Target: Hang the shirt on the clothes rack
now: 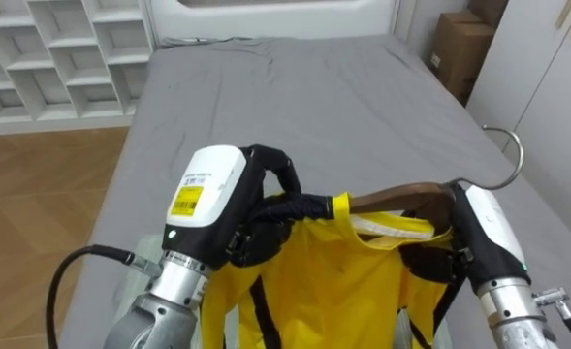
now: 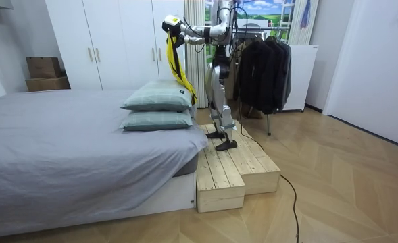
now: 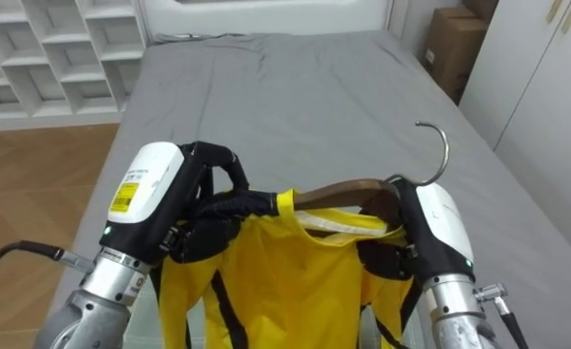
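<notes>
Yellow shirt (image 1: 314,281) is light and floppy, so my left robot hand (image 1: 251,208) pinches its shoulder onto the stiff wooden hanger (image 1: 401,197), with my right robot hand (image 1: 479,231) wrapped round the hook end.

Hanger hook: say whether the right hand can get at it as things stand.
Probably not yet. The hook stands free just above the right hand, nothing between, but that hand is curled round the wooden hanger and would have to let go.
</notes>
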Motion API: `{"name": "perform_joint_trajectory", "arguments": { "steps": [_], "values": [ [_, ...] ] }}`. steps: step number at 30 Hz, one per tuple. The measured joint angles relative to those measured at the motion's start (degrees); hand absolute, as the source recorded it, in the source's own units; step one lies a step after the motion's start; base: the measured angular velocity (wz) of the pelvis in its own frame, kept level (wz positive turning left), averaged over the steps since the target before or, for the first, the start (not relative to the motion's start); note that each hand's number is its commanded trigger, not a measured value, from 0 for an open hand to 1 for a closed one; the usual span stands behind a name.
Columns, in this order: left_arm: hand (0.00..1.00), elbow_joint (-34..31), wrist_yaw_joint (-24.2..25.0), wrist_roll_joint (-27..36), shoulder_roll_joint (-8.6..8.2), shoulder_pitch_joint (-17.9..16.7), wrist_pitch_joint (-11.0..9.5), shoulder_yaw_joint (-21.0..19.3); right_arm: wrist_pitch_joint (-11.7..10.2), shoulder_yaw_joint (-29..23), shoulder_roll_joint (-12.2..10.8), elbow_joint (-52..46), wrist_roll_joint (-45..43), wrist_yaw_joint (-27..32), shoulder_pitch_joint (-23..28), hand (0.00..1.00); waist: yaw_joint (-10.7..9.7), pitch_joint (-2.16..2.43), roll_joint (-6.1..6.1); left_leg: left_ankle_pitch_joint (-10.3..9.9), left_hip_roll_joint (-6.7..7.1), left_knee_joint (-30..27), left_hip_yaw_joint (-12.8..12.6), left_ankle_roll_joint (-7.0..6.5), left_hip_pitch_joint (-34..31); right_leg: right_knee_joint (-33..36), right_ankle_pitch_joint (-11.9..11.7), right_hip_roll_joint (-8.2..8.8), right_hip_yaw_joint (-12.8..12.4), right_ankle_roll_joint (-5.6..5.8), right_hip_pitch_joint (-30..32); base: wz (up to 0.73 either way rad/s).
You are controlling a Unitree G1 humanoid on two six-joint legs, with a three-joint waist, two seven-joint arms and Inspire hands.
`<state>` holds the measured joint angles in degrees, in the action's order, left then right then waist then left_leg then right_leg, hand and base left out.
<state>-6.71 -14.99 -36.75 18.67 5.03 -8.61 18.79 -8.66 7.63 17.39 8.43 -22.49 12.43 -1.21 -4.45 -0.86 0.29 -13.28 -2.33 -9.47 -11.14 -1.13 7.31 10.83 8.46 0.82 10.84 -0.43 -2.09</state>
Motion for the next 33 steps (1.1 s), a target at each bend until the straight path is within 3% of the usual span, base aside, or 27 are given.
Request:
{"name": "perform_joint_trajectory", "arguments": {
  "steps": [8,14,16,29,33],
  "values": [
    [0.00,0.60,1.76,1.27,-1.27,0.00,0.00,0.33,0.06,0.24,-0.01,0.00,-1.56,-0.70,0.04,1.00,0.10,0.11,-0.04,0.00,0.06,-0.03,-0.40,0.00,-0.09,0.00,0.00,-0.03,-0.22,0.00,0.23,-0.02],
    [0.00,5.84,2.21,3.64,-1.49,-0.74,0.05,1.21,0.16,0.31,-0.15,1.62,-5.89,-0.72,0.40,1.00,0.09,0.69,-0.25,0.00,-0.02,0.00,-0.95,0.00,0.38,0.08,-0.05,-0.20,-0.58,-0.07,0.07,-0.05],
    [0.00,6.57,2.97,3.64,-1.57,-1.97,0.09,1.24,1.15,0.31,-0.24,2.24,-7.59,-0.82,0.57,1.00,0.02,0.75,-0.41,0.00,-0.03,0.04,-1.04,0.00,0.39,0.06,-0.10,-0.21,-0.62,-0.13,0.12,-0.02],
    [0.00,7.28,6.81,7.98,-1.71,-5.89,0.10,1.15,1.35,0.24,-0.43,2.41,-9.96,-2.13,0.96,1.00,-0.19,0.68,-0.55,0.00,-0.06,0.13,-1.11,0.00,1.00,-0.05,-0.18,-0.01,-1.02,-0.13,-0.52,0.00],
    [0.00,7.47,8.10,7.98,-1.73,-6.00,0.99,1.18,1.35,0.22,-0.76,2.42,-11.62,-2.15,1.43,1.00,-0.24,0.58,-0.71,0.00,0.01,0.13,-1.34,0.00,0.94,-0.06,-0.18,0.02,-1.32,-0.13,-0.38,0.00]
  ]
}}
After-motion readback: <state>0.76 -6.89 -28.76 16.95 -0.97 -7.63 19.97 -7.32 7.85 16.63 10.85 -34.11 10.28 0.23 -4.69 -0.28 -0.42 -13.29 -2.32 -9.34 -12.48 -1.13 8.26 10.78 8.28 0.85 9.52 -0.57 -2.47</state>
